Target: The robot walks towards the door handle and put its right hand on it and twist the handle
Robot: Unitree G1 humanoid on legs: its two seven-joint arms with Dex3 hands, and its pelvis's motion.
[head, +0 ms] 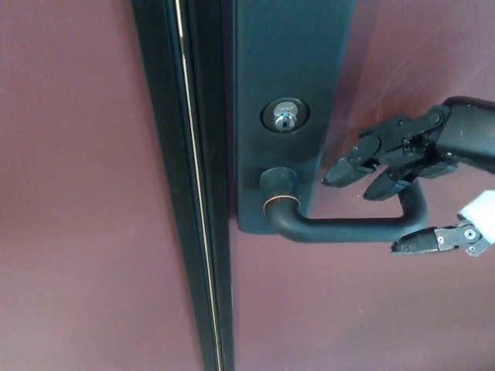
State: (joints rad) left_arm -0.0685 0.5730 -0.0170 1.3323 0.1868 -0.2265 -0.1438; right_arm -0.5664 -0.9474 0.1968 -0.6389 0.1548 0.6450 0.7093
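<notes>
Right hand (421, 174) hovered at far end of door handle (340, 228), fingers (363, 158) spread above, thumb below, gripping nothing.

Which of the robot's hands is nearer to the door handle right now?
Right. The right hand is at the free end of the door handle, two fingers above the bar and the thumb below it, not closed on it. The left hand is not in view.

R robot hand (418, 193) open by door handle (340, 229), keyhole (285, 117) above
</notes>
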